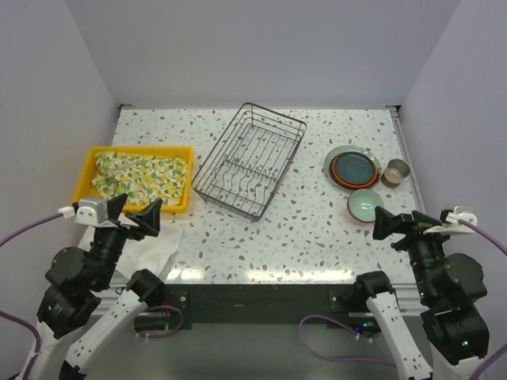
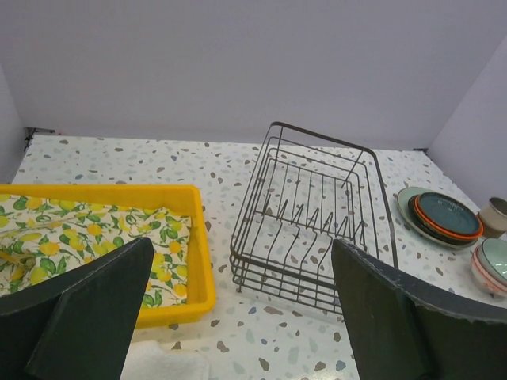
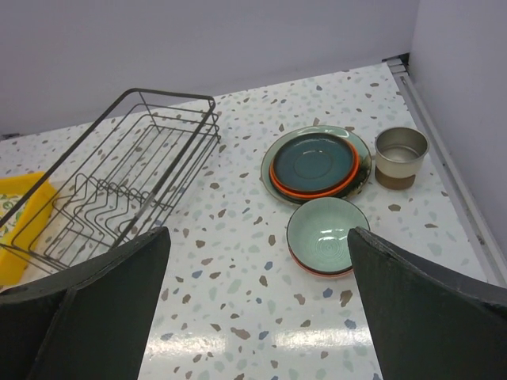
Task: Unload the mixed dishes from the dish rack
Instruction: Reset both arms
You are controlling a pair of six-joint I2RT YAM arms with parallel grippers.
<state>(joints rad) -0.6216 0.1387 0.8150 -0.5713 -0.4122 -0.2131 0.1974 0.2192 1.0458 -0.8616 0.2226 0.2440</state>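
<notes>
The black wire dish rack stands at the table's middle with nothing in it; it also shows in the left wrist view and the right wrist view. A stack of plates lies on the table to the right, with a dark teal plate on top. A celadon bowl sits nested in another bowl in front of the stack. A beige cup stands right of the plates. My left gripper is open and empty over the near left. My right gripper is open and empty near the bowls.
A yellow plastic tray with a lemon-patterned cloth sits left of the rack. A white cloth lies at the near left edge under the left gripper. Walls close the table at the back and both sides.
</notes>
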